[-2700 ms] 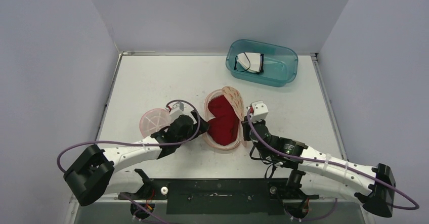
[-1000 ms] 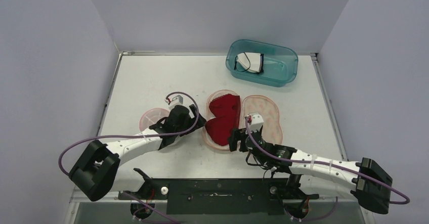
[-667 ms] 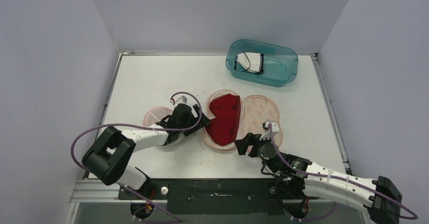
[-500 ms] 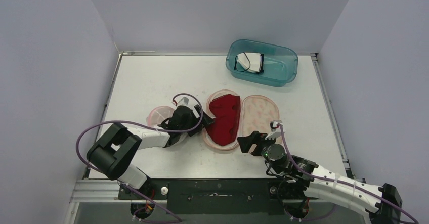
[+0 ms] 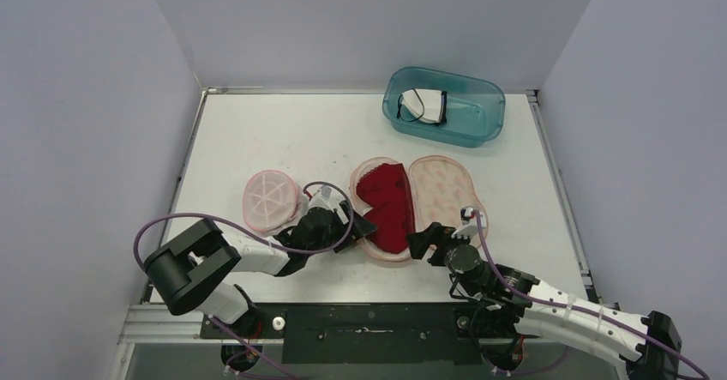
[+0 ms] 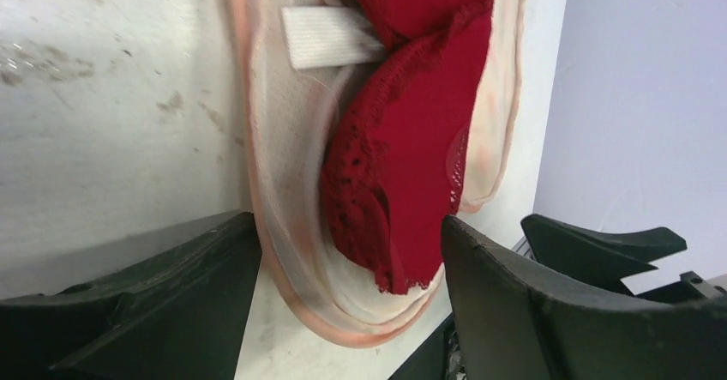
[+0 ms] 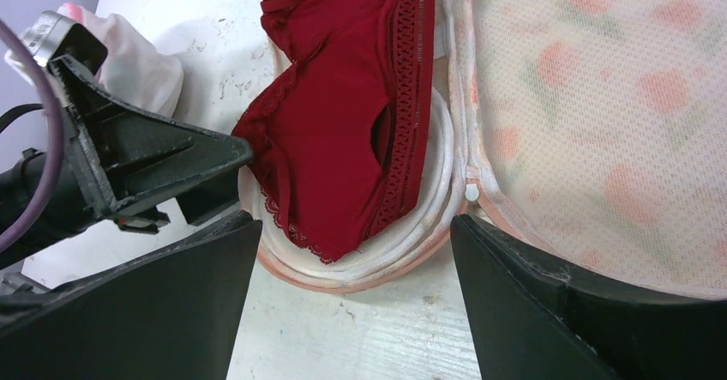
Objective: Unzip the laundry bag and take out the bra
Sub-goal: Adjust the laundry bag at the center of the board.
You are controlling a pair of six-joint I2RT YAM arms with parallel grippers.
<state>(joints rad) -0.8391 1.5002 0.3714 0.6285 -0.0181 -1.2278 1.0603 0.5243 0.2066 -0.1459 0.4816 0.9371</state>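
Note:
The laundry bag [image 5: 441, 190] lies unzipped and spread in two peach mesh halves mid-table. The red lace bra [image 5: 387, 211] rests in its left half [image 6: 273, 183]. My left gripper [image 5: 367, 226] is open at the bag's near-left end; in the left wrist view its fingers [image 6: 171, 294] straddle the bag's rim and the bra's [image 6: 411, 140] lower tip without pinching either. My right gripper [image 5: 426, 243] is open just short of the bag's near end, and the bra [image 7: 343, 114] and the floral lid half [image 7: 600, 114] show beyond its fingers [image 7: 549, 303].
A teal bin [image 5: 480, 127] at the back right holds a white and black item [image 5: 422, 105]. A round pink mesh piece [image 5: 270, 200] lies left of the left gripper. The table's near edge and black mounting rail [image 5: 369, 322] are just behind both grippers.
The bag's lid has dropped flat to the right. My right gripper pulled back to the near edge. My left gripper slid from the bag's left side toward its near end, uncovering the pink mesh piece.

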